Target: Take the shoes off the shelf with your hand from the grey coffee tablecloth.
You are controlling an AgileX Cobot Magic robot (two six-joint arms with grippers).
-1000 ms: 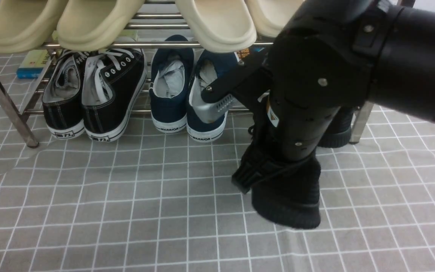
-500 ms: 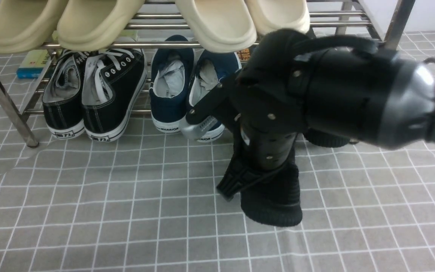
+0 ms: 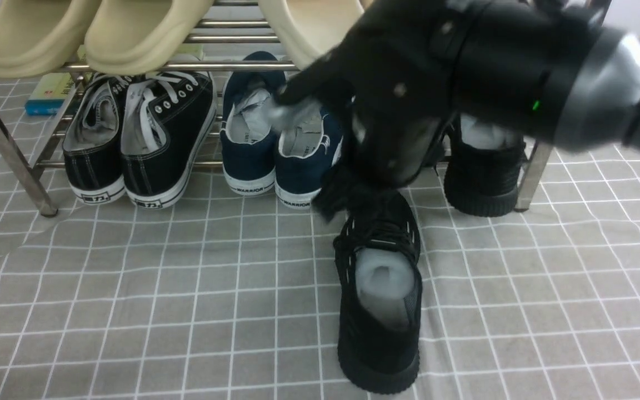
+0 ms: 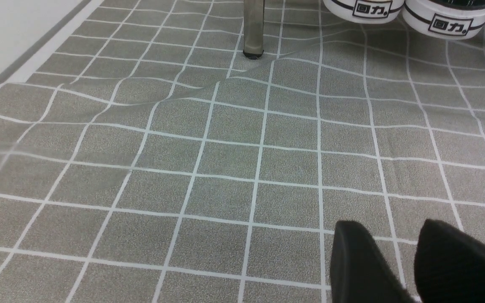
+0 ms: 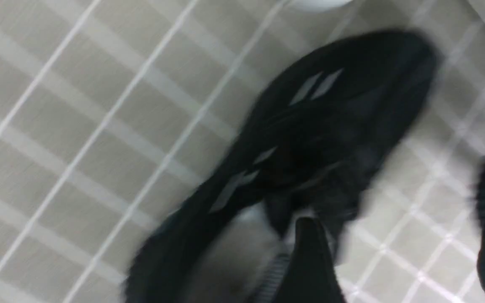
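Grey tablecloth (image 3: 159, 289) open leftward | shoe (image 3: 380, 355) flat | right tool (image 3: 392, 128) above, seemingly off it, spread wide

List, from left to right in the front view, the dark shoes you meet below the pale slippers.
black canvas pair → navy WARRIOR pair → nearer black knit sneaker → farther black knit sneaker
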